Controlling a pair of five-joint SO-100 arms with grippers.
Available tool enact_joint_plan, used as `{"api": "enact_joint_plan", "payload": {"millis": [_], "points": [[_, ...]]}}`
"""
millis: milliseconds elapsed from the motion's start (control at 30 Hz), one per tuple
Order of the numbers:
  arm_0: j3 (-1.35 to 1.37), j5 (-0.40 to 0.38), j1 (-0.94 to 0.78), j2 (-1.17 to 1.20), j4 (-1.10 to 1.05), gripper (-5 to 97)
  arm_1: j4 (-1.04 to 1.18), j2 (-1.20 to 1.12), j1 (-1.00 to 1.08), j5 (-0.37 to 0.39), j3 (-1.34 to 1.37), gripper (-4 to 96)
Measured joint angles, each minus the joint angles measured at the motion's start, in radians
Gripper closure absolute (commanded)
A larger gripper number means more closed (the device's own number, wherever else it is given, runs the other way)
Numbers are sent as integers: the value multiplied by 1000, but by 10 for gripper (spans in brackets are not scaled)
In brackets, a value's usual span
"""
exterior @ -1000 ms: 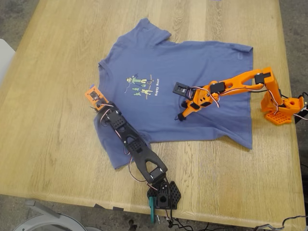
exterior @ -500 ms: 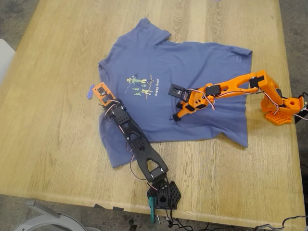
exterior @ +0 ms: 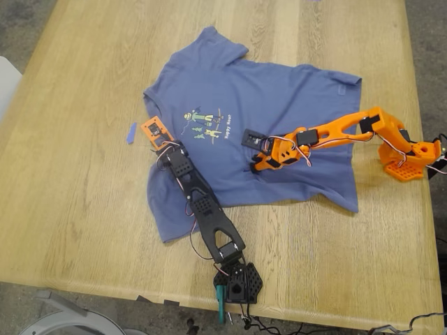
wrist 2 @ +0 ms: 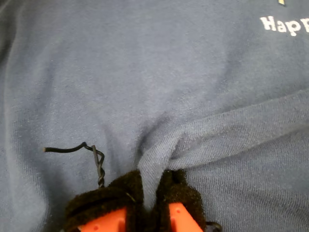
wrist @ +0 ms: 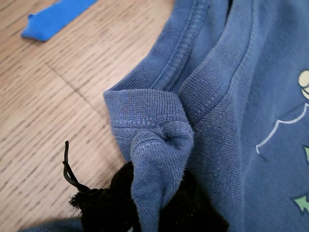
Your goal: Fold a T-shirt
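On the table (exterior: pixel 84 209), our first gripper (wrist: pixel 145 203) and second gripper (wrist 2: pixel 145 203) each pinch the shirt (exterior: pixel 279 91) in closed fingers; we should carry both folds across evenly, keeping the fabric taut.

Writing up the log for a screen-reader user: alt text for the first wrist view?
My first gripper pinches a bunched fold of the T-shirt at its ribbed collar, over a wooden table. A blue tape scrap lies on the wood beyond.
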Motion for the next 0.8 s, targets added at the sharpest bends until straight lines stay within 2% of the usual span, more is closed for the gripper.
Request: {"api": "enact_joint_plan", "payload": {"millis": [533,800], "points": [[2,0,92,160,77,918,-43,127,163,0,72,912],[2,0,183,259,97,918,-84,135,215,6,8,912]]}}
